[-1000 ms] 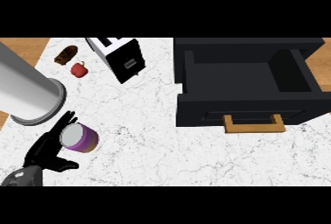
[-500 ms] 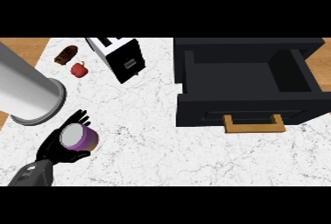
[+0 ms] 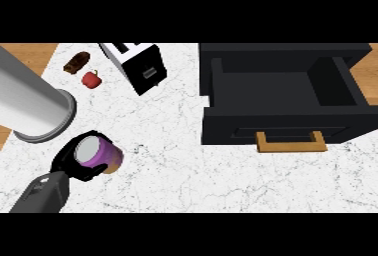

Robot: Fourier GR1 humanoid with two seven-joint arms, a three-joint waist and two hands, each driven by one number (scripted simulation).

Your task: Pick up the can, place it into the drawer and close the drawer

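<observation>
Can (image 3: pixel 97 153), purple with a grey lid, sits gripped in the curled left hand (image 3: pixel 74 167) at the bench's (image 3: pixel 184 165) left side, well apart from the open black drawer (image 3: pixel 284 90).

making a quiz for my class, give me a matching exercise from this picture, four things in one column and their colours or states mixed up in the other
Things:
1. can
2. drawer
3. drawer handle
4. small fruit

Colours or states:
A. red, near the counter's far left corner
B. pulled open, nothing seen inside
C. purple side, held by the left robot hand
D. light brown, on the black front

Pairs: 1-C, 2-B, 3-D, 4-A
</observation>
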